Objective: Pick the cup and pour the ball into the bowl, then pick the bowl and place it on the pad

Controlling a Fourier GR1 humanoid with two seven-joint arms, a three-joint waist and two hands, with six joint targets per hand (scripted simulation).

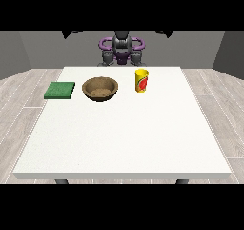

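Pad [60, 90], bowl [100, 88], cup [141, 80] in row

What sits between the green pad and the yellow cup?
In the front view, the brown wooden bowl sits between the flat green square pad and the yellow cup.

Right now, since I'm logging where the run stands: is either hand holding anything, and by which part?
Nothing is held. The cup, bowl and pad all sit untouched on the table; no hand reaches over it.
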